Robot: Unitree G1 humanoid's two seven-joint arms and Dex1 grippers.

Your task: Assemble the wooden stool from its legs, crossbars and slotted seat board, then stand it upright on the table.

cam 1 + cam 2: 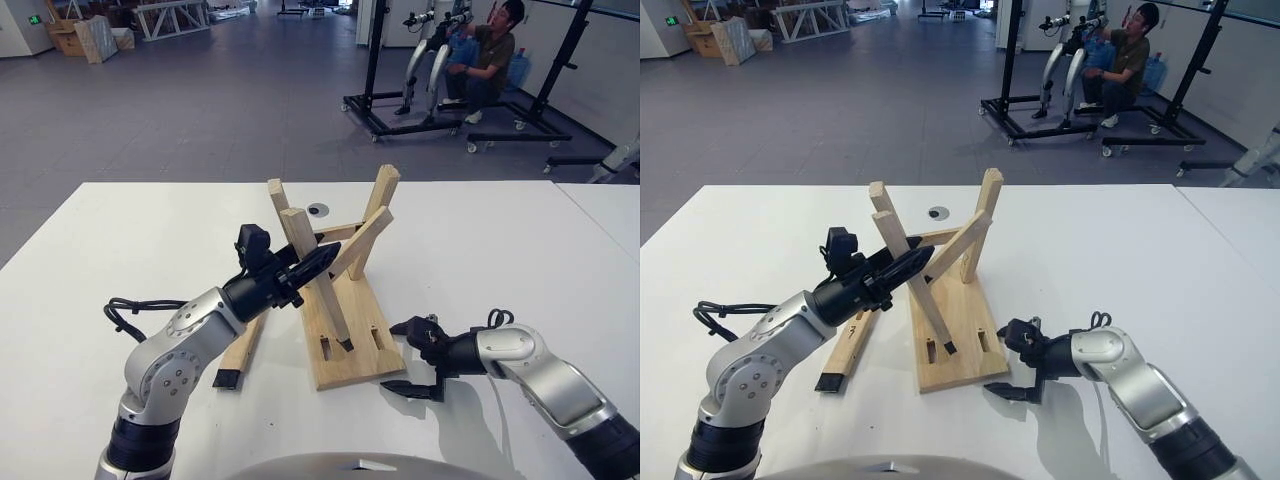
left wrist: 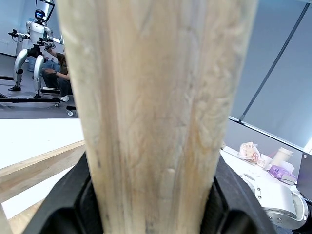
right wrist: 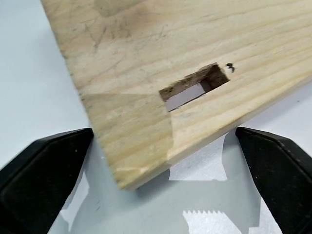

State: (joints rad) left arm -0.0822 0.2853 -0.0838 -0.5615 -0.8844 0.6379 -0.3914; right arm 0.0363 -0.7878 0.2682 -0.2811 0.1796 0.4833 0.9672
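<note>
Slotted seat board [image 1: 355,370] lies flat on white table [image 1: 120,230]. Left gripper [image 1: 325,258] is clamped round one tilted leg [image 1: 318,285], whose dark tip is down between two near-end slots [image 3: 195,90]. Behind stand perhaps two more legs [image 1: 383,195] plus crossbars [image 1: 362,240]; the tangle makes the count unsure. One loose leg [image 1: 242,348] lies beside the board. Right gripper [image 1: 392,356] has its fingers apart, either side of the board's near corner.

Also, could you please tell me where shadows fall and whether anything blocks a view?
Left wrist view: the leg, held close to the lens, hides most of the scene. Right wrist view: the board throws a soft shadow on the table under its corner. Left eye view: a soft shadow lies beneath the right gripper.
</note>
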